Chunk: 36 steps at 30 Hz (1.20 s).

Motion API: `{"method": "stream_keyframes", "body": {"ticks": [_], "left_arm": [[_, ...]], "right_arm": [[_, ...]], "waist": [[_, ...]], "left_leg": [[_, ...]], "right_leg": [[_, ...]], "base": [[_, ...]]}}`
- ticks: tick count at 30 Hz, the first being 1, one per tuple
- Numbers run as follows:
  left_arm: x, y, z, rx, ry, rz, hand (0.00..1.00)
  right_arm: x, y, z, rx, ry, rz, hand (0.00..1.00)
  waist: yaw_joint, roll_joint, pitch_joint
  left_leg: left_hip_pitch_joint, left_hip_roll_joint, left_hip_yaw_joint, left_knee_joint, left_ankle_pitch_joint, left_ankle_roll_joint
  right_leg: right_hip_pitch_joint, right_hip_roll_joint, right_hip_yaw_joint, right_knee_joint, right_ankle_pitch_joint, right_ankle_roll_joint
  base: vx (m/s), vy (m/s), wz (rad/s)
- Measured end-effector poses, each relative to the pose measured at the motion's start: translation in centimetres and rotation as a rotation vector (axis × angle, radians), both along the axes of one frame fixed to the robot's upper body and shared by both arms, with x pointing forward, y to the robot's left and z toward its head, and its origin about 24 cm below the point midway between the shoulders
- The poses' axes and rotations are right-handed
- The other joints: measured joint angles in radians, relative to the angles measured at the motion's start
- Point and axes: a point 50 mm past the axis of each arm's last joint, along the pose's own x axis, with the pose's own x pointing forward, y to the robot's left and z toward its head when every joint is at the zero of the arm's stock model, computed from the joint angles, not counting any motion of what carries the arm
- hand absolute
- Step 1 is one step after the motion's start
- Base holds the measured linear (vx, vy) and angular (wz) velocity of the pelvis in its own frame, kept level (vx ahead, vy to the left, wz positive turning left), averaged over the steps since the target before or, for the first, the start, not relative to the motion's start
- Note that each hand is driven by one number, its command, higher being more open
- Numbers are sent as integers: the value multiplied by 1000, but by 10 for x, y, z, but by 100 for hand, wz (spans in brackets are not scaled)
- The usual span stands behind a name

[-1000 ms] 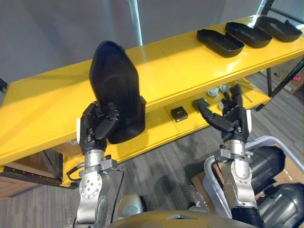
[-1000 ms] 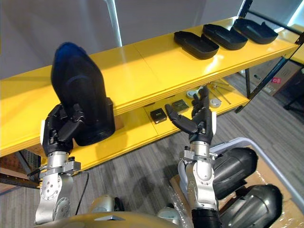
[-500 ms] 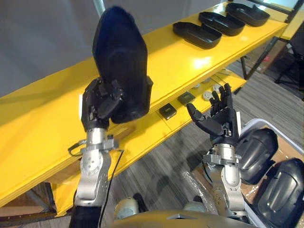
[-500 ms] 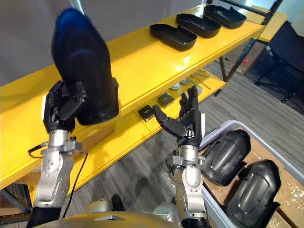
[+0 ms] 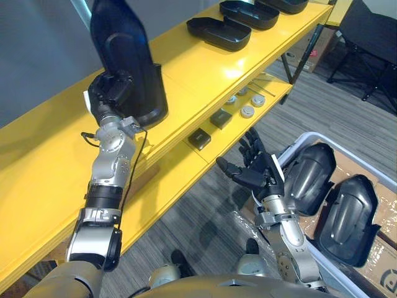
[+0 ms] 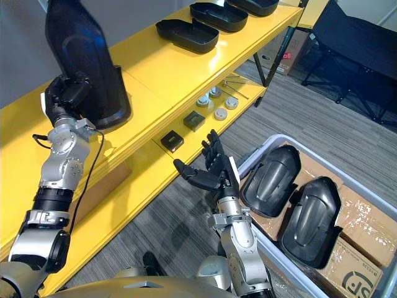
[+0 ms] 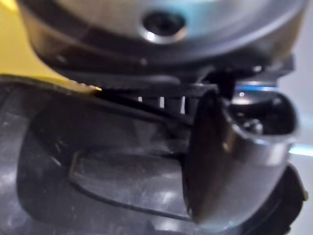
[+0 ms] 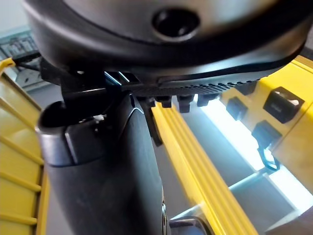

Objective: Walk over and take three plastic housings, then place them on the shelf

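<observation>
My left hand (image 5: 109, 93) is shut on a black plastic housing (image 5: 127, 59), held upright with its lower end at the top board of the yellow shelf (image 5: 186, 71); whether it rests there I cannot tell. Up close, the housing's dark surface (image 7: 98, 171) lies against the thumb (image 7: 220, 161). Three more housings (image 5: 218, 32) (image 5: 248, 12) (image 6: 251, 5) lie in a row at the shelf's far end. My right hand (image 5: 254, 171) hangs open and empty above the floor, beside a grey bin (image 6: 335, 167) holding two housings (image 5: 310, 177) (image 5: 350, 211).
The lower shelf board carries small black blocks (image 5: 200, 138) and round metal parts (image 5: 248, 112). A black chair (image 5: 372, 37) stands beyond the shelf's far end. Cardboard (image 6: 366, 211) lines the bin. Grey carpet lies between shelf and bin.
The camera has swung. My left arm has stretched out, carrying the housing from in front of the shelf to over its top board. The right hand has stayed open.
</observation>
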Motion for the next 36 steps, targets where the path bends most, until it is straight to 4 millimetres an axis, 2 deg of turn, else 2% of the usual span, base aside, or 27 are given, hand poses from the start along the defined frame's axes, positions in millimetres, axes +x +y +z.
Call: {"method": "stream_keyframes", "body": {"ticks": [3, 5, 7, 8, 18, 19, 26, 30, 33, 36], "left_arm": [[8, 1, 10, -50, 7, 39, 0], [11, 1, 20, -71, -16, 62, 0], [15, 1, 37, -133, -67, 67, 0], [15, 1, 40, -151, -75, 68, 0], [15, 7, 38, -266, -65, 124, 0], [15, 7, 43, -268, -87, 130, 100], [16, 6, 54, -278, -88, 178, 100], [16, 9, 71, -246, -124, 221, 100], [15, 11, 76, -235, -129, 234, 100], [15, 11, 79, -235, -125, 247, 100]], "right_arm": [[-3, 9, -1, 6, 20, 42, 100], [-3, 15, 6, 16, -3, 65, 100], [-2, 21, 15, 26, -35, 90, 100], [-2, 23, 15, 27, -36, 95, 100], [-5, 36, 16, 37, -14, 133, 100], [-5, 38, 19, 44, -25, 132, 100], [-8, 42, 18, 61, -1, 122, 100], [-9, 40, 15, 142, 43, 91, 100], [-13, 37, 11, 145, 68, 74, 100], [-15, 37, 9, 147, 77, 73, 100]], "waist": [[-3, 0, 8], [-8, 0, 21], [-17, -7, 52], [-21, -9, 60], [-29, 6, 137], [-27, 6, 153], [-29, 9, 171], [-28, 14, 207], [-29, 28, 222], [-29, 28, 224]], "left_leg": [[-3, 0, 0, -36, 28, -3], [-18, -2, 2, -57, 43, -1], [-40, -5, 1, -76, 70, 4], [-40, -6, 0, -82, 76, 5], [-27, -18, -1, -133, 106, 10], [-27, -18, -1, -138, 110, 11], [-22, -22, 3, -171, 132, 12], [-24, -23, 11, -205, 157, 13], [-21, -23, 14, -224, 171, 13], [-24, -19, 16, -225, 174, 12]], "right_leg": [[-24, 8, 2, 3, -2, -3], [-50, 9, 8, 14, -7, -11], [-87, 10, 11, 31, -2, -4], [-90, 10, 11, 35, -2, -4], [-103, 10, 11, 49, -4, -8], [-105, 10, 11, 53, -5, -9], [-125, 12, 20, 69, -9, -14], [-156, 17, 31, 89, -11, -17], [-163, 21, 34, 92, -11, -17], [-174, 24, 36, 105, -13, -20]], "base": [[-87, -43, -1], [-91, -26, 0], [-68, -13, 3], [-62, -2, 3], [-8, 1, 1], [-31, 7, 2], [-17, 5, -1], [-10, 1, -3], [-4, 0, -2], [0, 0, 0]]}}
